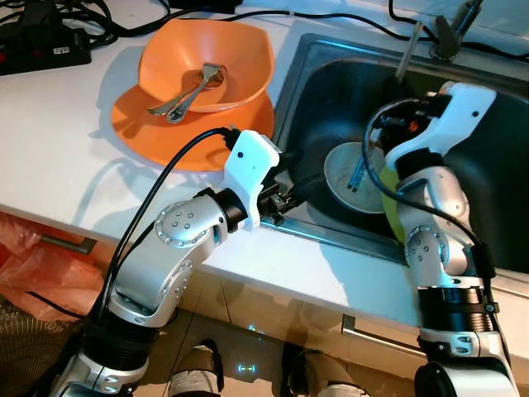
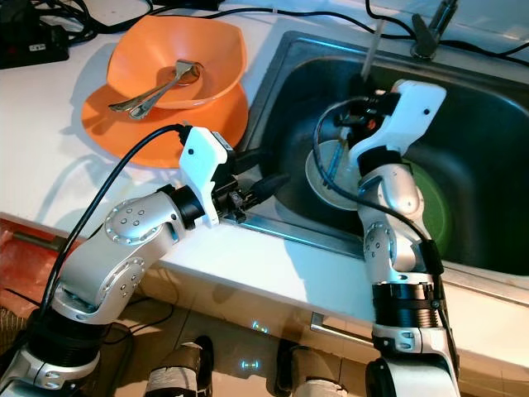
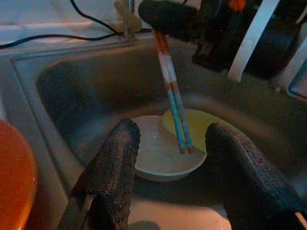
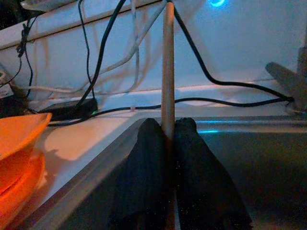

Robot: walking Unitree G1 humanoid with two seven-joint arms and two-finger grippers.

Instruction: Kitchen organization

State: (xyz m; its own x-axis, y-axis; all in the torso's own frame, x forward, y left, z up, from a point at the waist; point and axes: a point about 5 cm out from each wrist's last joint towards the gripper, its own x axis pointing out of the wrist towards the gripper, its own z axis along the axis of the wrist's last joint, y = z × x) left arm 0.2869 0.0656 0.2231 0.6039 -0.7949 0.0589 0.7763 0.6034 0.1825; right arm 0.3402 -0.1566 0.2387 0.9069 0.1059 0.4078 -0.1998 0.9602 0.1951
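The sink (image 1: 496, 165) is cut off at 3 o'clock. Over its white bowl (image 3: 163, 153), the right gripper (image 4: 165, 143) pinches upright chopsticks (image 3: 172, 105), tips in the bowl; the left gripper (image 3: 172, 158) gapes near the centre of view.

An orange bowl (image 1: 207, 70) sits on an orange plate (image 1: 140, 124) on the white counter (image 1: 50, 141), with silver-grey spoons (image 1: 186, 93) inside the bowl. In the dark steel-grey sink (image 1: 331, 91) are a pale white bowl (image 3: 160, 153) and a yellow-green plate (image 3: 206, 127), and the chopsticks (image 3: 173, 103) run from reddish-brown at the top through a white band to blue lower down. Both arms are silver with white wrist housings, the left gripper (image 3: 175, 187) and right gripper (image 4: 168, 143) have black textured fingers, and black cables (image 4: 96, 57) trail over the white wall.
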